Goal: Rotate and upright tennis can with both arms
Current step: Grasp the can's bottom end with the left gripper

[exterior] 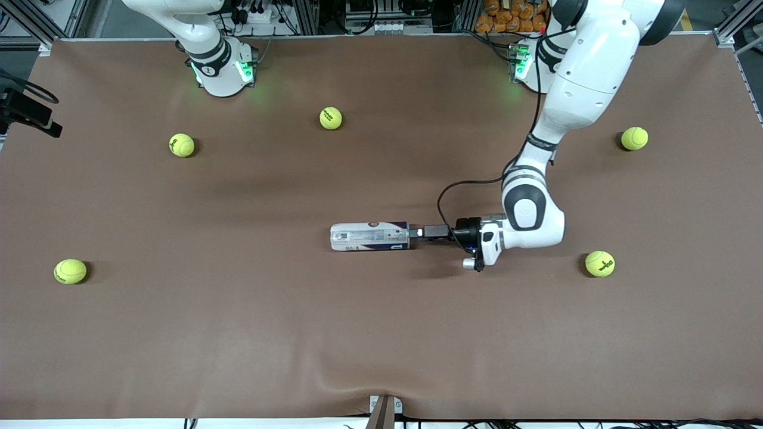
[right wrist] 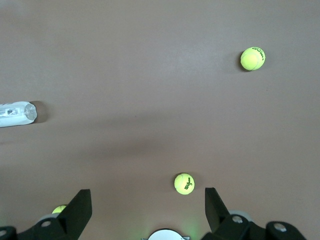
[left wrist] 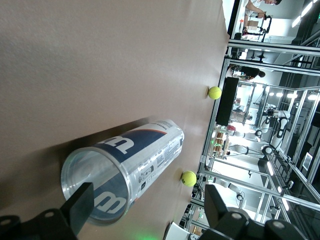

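A: Logging from the largest item down. Tabletop (exterior: pixel 238 333): brown sheet, tennis can (exterior: pixel 369 236) lying on its side near the middle, loose tennis balls (exterior: pixel 182 145) scattered well apart from it.

B: Arms?

A: Left arm (exterior: pixel 587 71) reaches down from its base to the can's end nearest the left arm's side. Right arm (exterior: pixel 197 30) waits up by its base; right claw (right wrist: pixel 148 212) hangs spread wide over bare tabletop, holding nothing.

B: Left claw state?

A: Left claw (exterior: pixel 424 231) is low at the can's open mouth, fingers apart. In the left wrist view one finger (left wrist: pixel 80 205) overlaps the rim; a closed grip is not shown.

B: Progress?

A: Early, in my judgement. Can not yet uprighted; rotation and standing it up both remain.

B: Orientation?

A: Long axis flat, running between the two arms' ends of the tabletop. Open mouth toward the left arm's end, closed end toward the right arm's end.
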You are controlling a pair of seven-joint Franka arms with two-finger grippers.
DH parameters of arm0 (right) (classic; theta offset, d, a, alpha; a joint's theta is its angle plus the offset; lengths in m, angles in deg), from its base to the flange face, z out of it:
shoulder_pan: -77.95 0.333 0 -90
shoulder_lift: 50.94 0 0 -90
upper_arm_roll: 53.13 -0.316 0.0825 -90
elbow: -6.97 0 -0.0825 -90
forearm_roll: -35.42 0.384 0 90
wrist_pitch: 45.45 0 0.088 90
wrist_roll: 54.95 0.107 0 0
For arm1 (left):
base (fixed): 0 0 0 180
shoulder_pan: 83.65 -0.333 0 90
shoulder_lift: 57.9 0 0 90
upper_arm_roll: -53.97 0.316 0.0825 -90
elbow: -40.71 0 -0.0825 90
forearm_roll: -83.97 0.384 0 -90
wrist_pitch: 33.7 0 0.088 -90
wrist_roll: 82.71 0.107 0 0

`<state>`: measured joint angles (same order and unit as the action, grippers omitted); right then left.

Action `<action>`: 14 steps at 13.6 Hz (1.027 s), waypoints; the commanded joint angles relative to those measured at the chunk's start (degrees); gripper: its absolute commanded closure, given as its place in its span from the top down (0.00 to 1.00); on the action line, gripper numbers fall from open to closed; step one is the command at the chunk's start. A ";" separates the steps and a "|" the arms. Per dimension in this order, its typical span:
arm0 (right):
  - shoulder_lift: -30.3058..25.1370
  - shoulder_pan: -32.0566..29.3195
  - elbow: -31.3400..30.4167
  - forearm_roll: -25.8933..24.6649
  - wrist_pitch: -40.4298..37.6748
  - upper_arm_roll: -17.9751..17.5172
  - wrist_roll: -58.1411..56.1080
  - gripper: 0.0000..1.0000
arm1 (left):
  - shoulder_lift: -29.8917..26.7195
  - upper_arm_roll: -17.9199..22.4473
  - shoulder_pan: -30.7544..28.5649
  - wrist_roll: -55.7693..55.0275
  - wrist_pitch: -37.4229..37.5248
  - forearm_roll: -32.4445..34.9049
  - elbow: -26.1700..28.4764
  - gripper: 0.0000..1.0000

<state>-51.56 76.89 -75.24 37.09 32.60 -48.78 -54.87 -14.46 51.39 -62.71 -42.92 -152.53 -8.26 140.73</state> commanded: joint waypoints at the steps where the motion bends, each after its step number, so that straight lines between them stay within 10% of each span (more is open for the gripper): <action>1: -0.18 -1.05 0.47 -0.26 -0.27 -0.93 0.98 1.00 | 1.90 0.21 0.94 1.16 -0.52 -1.73 -1.67 0.86; 5: -0.18 -0.96 0.55 -0.26 -0.27 -1.01 0.90 1.00 | 2.35 0.29 1.39 1.87 -0.78 -3.13 -1.76 0.34; 10: -0.18 -0.70 0.55 0.61 -0.36 -1.10 0.98 1.00 | 2.70 0.29 1.47 1.87 -0.96 -3.22 -2.46 0.26; 14: -0.18 -0.96 0.47 0.62 -0.36 -1.10 0.98 1.00 | 2.61 0.29 1.47 1.87 -0.96 -3.22 -2.55 0.01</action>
<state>-51.56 76.90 -75.24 37.22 32.61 -49.11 -54.87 -12.62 51.39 -61.94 -42.41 -152.80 -9.62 139.31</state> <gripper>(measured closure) 0.000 0.855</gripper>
